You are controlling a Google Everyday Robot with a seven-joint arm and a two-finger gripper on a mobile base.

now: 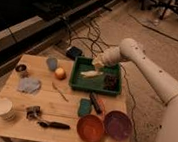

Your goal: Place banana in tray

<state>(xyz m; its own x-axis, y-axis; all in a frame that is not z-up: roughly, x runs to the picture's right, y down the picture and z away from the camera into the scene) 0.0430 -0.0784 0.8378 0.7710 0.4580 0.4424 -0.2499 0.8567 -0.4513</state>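
Lying inside the tray (76, 77), toward its left half, the banana (90, 74) looks to have reached its goal, so the main part of the task appears done. The pincer (98, 64) hangs just above the banana, over the tray's far side, and whether it grips the fruit or has let go cannot be told. A dark object sits in the tray's right corner. What seems left is whatever remains of the release, if anything, and a retreat clear of the tray.

Your wooden bench (65, 113) carries: green tray (77, 73) far side w/ tool (98, 63) over it, orange bowl (90, 128), purple bowl (118, 125), round fruit (60, 73), cup (4, 107), cloth (29, 85).
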